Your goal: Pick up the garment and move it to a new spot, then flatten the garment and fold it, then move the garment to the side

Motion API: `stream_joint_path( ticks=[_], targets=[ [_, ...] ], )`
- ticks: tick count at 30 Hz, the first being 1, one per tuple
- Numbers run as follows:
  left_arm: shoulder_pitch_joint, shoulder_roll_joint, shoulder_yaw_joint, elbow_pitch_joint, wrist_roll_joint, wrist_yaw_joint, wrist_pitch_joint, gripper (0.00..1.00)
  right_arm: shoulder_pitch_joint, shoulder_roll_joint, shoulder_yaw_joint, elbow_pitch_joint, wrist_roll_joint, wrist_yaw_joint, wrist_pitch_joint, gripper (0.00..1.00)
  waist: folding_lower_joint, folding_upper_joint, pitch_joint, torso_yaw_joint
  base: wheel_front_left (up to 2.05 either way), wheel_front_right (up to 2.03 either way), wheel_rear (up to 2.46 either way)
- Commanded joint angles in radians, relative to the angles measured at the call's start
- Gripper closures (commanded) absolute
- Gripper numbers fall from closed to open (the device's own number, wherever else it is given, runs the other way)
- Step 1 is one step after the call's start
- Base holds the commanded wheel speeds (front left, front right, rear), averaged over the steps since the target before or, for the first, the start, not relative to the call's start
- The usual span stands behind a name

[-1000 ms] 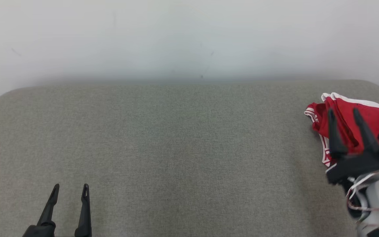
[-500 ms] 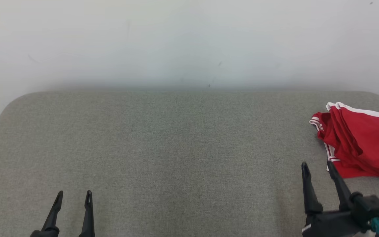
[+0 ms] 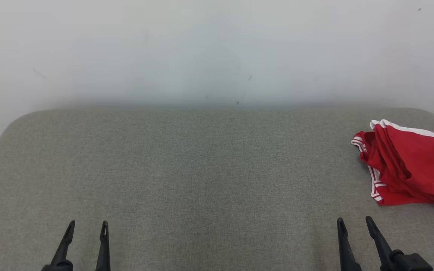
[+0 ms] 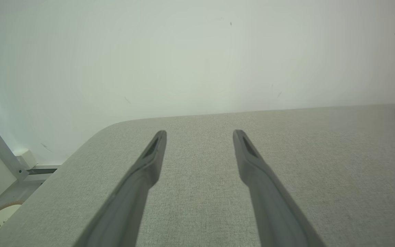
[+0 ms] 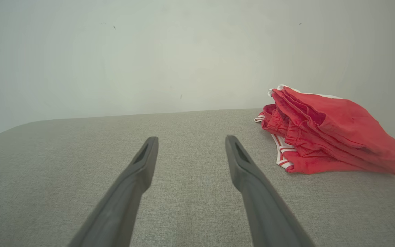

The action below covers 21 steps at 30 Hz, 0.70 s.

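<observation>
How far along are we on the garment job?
Looks nearly finished. Done: the red garment lies folded, somewhat rumpled, at the right edge of the grey surface. In hand: nothing; the left end effector and right end effector are open, empty and apart from it. Left: apparently nothing, unless the fold needs tidying.

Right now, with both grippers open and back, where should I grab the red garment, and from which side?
Probably the bunched, white-striped edge of the red garment, the end facing the middle of the table. The layers stack there and stand up off the surface, while its other end tapers flat. Bring the right gripper, jaws open, in low from that side.
</observation>
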Motion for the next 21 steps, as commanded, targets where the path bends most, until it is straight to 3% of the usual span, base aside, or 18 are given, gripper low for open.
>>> stream_joint_path(
  ticks=[1,21],
  targets=[
    [0.015,0.003,-0.006,0.000,0.010,0.005,0.004,0.00,-0.013,0.003,0.001,-0.002,-0.005,-0.002,-0.003,0.00,0.0000,0.0000,-0.002,-0.001,0.00,0.00,0.00],
    [0.020,0.008,-0.023,-0.008,-0.025,-0.006,0.010,0.00,-0.036,0.005,-0.031,0.064,0.019,-0.002,-0.003,0.00,0.0000,0.0000,-0.012,0.002,0.00,0.00,0.00]
  ],
)
